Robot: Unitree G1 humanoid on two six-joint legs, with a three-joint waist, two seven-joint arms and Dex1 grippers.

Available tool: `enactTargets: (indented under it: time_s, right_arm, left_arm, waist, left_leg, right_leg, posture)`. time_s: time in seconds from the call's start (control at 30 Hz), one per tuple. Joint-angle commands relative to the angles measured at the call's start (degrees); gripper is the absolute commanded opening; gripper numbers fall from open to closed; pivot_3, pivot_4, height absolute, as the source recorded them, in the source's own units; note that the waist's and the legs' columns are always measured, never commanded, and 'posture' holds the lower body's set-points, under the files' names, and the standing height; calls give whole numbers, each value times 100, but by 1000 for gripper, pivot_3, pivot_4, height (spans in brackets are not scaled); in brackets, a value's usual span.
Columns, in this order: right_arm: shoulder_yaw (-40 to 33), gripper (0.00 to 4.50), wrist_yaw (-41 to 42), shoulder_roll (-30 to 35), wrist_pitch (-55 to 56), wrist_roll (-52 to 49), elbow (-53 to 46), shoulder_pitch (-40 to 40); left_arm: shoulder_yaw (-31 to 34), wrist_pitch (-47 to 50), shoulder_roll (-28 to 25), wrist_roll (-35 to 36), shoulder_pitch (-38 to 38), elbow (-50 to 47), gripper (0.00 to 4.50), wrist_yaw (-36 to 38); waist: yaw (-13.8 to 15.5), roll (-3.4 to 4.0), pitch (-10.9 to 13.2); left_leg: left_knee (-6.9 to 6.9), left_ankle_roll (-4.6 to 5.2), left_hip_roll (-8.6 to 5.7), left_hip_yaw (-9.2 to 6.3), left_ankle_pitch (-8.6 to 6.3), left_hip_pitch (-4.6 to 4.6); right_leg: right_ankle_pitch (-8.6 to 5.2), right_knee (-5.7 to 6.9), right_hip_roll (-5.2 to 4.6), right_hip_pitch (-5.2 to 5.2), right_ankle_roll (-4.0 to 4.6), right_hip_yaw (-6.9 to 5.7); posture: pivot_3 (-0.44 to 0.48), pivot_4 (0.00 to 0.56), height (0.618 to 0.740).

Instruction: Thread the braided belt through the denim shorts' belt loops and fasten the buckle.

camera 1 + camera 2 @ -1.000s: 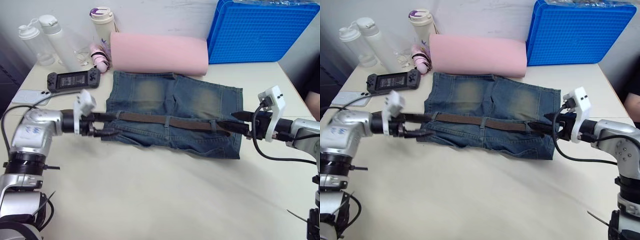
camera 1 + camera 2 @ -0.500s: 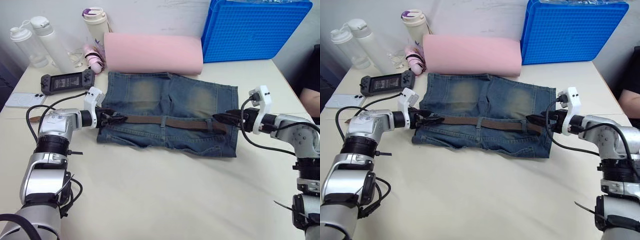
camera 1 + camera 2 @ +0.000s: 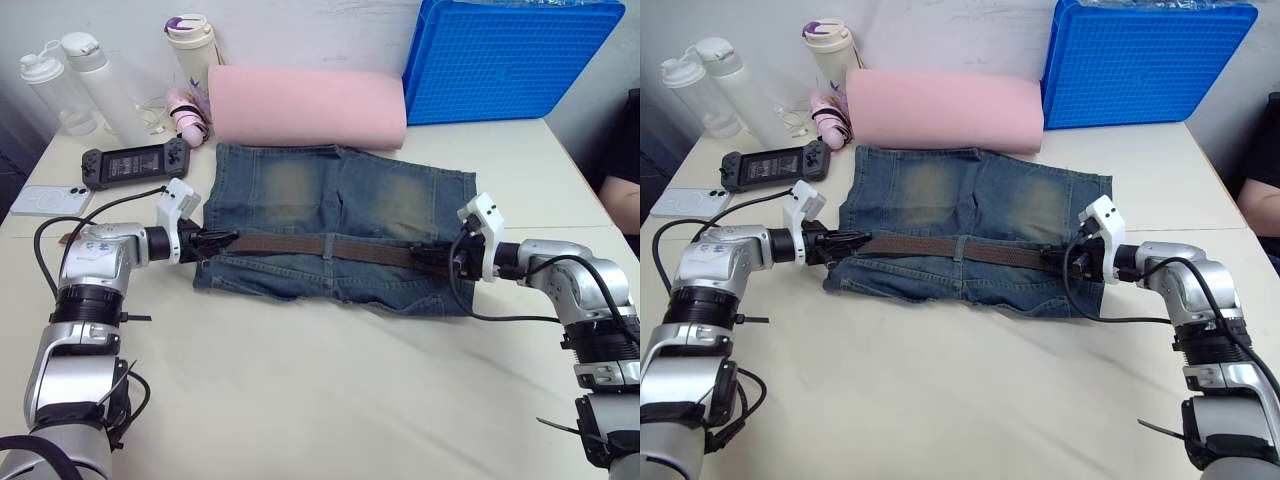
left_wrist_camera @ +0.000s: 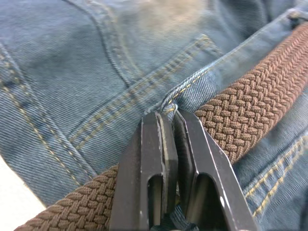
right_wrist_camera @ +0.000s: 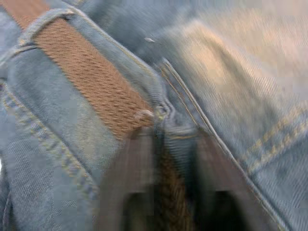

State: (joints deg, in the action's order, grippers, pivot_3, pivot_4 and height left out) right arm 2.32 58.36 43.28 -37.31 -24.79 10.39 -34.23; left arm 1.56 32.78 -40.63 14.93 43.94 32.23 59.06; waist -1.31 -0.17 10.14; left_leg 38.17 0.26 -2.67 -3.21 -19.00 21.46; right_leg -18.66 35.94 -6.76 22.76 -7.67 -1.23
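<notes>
Two grippers meet the denim shorts (image 3: 335,225) in the left eye view, one at each end of the waistband. The shorts lie flat mid-table with the braided belt (image 3: 320,245) running straight across them, passing under a belt loop (image 3: 327,244) near the middle. From the shorts, the pink roll (image 3: 305,106) sits at twelve o'clock, the blue crate (image 3: 505,60) at one o'clock, and a black game controller (image 3: 135,162) at ten o'clock beside the bottles (image 3: 75,85). The left gripper (image 3: 216,240) touches the nine-o'clock end of the belt; the right gripper (image 3: 428,255) touches the three-o'clock end.

Right eye view — the same layout, with the belt (image 3: 955,247) flat on the waistband and a white phone (image 3: 688,202) at the table (image 3: 940,400) edge, nine o'clock from the shorts.

Left wrist view: the left gripper's fingers (image 4: 154,163) are pressed nearly together, pinching a fold of denim at the waistband edge, with the woven strap (image 4: 240,110) running just beside and under them.

Right wrist view — blurred; the right gripper's fingers (image 5: 127,183) stand slightly apart with the brown strap (image 5: 91,84) and a denim fold lying between them, and whether they actually clamp it I cannot tell.
</notes>
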Motion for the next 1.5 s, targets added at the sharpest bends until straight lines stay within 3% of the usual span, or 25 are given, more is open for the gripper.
enactTargets:
  time_s: [0.03, 0.13, 0.3, 0.37, 0.43, 0.5, 0.57, 0.63, 0.7, 0.77, 0.8, 0.87, 1.03, 1.1, 1.27, 1.37, 1.5]
  right_arm:
    - [-169, 104, 331, 356, 863, 251, -622, 258]
    - [-314, 104, 173, 448, 2031, 727, -677, 578]
    - [-1029, 104, -282, 431, 6068, 1748, -1021, 2215]
    - [-1301, 104, -368, 387, 7761, 2090, -1409, 3054]
    - [-1535, 104, -564, 276, 8584, 2247, -1689, 3802]
    - [-1657, 104, -739, 141, 9191, 2406, -1647, 4661]
    - [-1582, 0, -747, 120, 9528, 2465, -1360, 5245]
    - [-1561, 0, -792, 149, 9716, 2548, -1105, 5410]
    - [-1590, 0, -903, 246, 9933, 2605, -932, 5479]
    - [-1607, 997, -960, 388, 10157, 2564, -756, 5551]
    - [-1595, 1242, -973, 459, 10254, 2538, -678, 5587]
    - [-1532, 2408, -1007, 655, 10414, 2404, -520, 5689]
    - [-1445, 4412, -1126, 1314, 10444, 1488, -813, 5938]
    - [-1450, 4412, -1121, 1590, 10282, 1064, -1045, 5970]
    - [-1251, 4412, -984, 2095, 9000, 171, -1572, 4813]
    - [-842, 4412, -824, 1911, 8273, 389, -1322, 3749]
    - [-223, 4412, -956, 1358, 6230, 480, -1069, 2590]
  left_arm:
    - [257, -265, -261, 241, -273, -715, 0, 393]
    - [333, -715, -418, 320, -666, -1242, 0, 682]
    - [734, -1461, -583, 674, -1659, -2463, 0, 1084]
    - [781, -1663, -972, 625, -2358, -3043, 0, 1466]
    - [997, -1628, -1223, 719, -2806, -3448, 0, 1519]
    - [1230, -958, -1456, 1193, -3424, -4048, 0, 1641]
    - [1153, -345, -1683, 1385, -4236, -4584, 837, 1815]
    - [1062, -180, -1797, 1398, -4832, -4912, 1467, 1955]
    - [1112, -147, -1942, 1461, -5264, -5183, 2373, 2025]
    - [1261, 36, -1988, 1618, -5466, -5339, 3285, 2052]
    - [1317, 58, -2001, 1643, -5530, -5366, 3536, 2074]
    - [1391, 45, -2052, 1650, -5598, -5305, 4493, 2107]
    - [1761, 533, -2178, 2287, -5338, -5091, 4500, 2312]
    - [1912, 789, -2210, 2613, -5112, -4973, 4500, 2362]
    - [2120, 1519, -2074, 3541, -3946, -4536, 4500, 2117]
    - [1950, 1243, -1739, 3282, -3298, -4313, 4500, 1556]
    - [1046, 760, -1474, 2320, -3046, -4269, 4500, 976]
  waist:
    - [5, 0, 0]
    - [3, 0, 0]
    - [116, -1, -1]
    - [126, -1, -1]
    - [124, -1, -1]
    - [125, -2, -1]
    - [115, -4, 1]
    - [111, -19, -16]
    - [102, -3, -4]
    - [83, 2, -1]
    - [95, -6, -4]
    - [137, -2, -6]
    - [113, 1, -4]
    - [103, 2, -3]
    - [59, 1, -3]
    - [68, 3, -3]
    - [97, 0, -5]
  left_leg:
    - [0, 0, 0, 0, 0, 0]
    - [0, 0, 0, 0, 0, 0]
    - [-5, 0, 1, 1, -1, -3]
    - [-8, 0, 1, 1, -3, -4]
    - [-27, -3, 4, 1, -6, -15]
    - [-27, -4, 9, 2, -8, -30]
    - [-11, -4, 9, 5, -8, -27]
    - [-5, 4, 11, 33, 1, -30]
    - [-31, 5, 29, 36, -26, -116]
    - [-33, 19, 32, 67, -43, -136]
    - [-31, 20, 34, 67, -43, -135]
    - [-19, 11, 43, 56, -49, -136]
    - [-22, 3, 55, 51, -59, -129]
    - [-20, 4, 58, 54, -61, -130]
    - [-9, 0, 66, 58, -58, -135]
    - [-5, -9, 71, 49, -58, -132]
    - [-10, -11, 73, 48, -62, -118]
  right_leg:
    - [0, 0, 0, 0, 0, 0]
    - [0, -1, -1, -2, 0, 1]
    - [0, -8, -2, -5, 0, 1]
    - [0, -9, -2, -5, 0, 2]
    - [0, -9, -1, -7, 0, 2]
    - [0, -13, 6, -23, 0, 2]
    - [-1, -23, 7, -34, 1, 4]
    - [5, -34, 5, -41, 6, 26]
    - [-5, -45, 16, -110, 23, 51]
    - [-13, -79, 18, -127, 34, 59]
    - [-13, -85, 16, -127, 33, 74]
    - [-13, -84, 11, -130, 37, 100]
    - [-19, -95, 17, -125, 47, 98]
    - [-19, -98, 17, -127, 47, 99]
    - [-18, -85, 18, -129, 45, 100]
    - [-18, -85, 22, -124, 45, 83]
    - [-17, -71, 30, -115, 43, 44]
  posture:
    - [0, 150, 740]
    - [0, 150, 740]
    - [0, 150, 740]
    - [0, 150, 740]
    - [0, 150, 740]
    - [0, 150, 740]
    - [0, 150, 740]
    - [0, 150, 740]
    - [0, 150, 740]
    - [0, 150, 740]
    - [0, 150, 740]
    - [0, 150, 740]
    - [0, 150, 740]
    - [0, 150, 740]
    - [0, 150, 740]
    - [0, 150, 740]
    - [0, 150, 740]
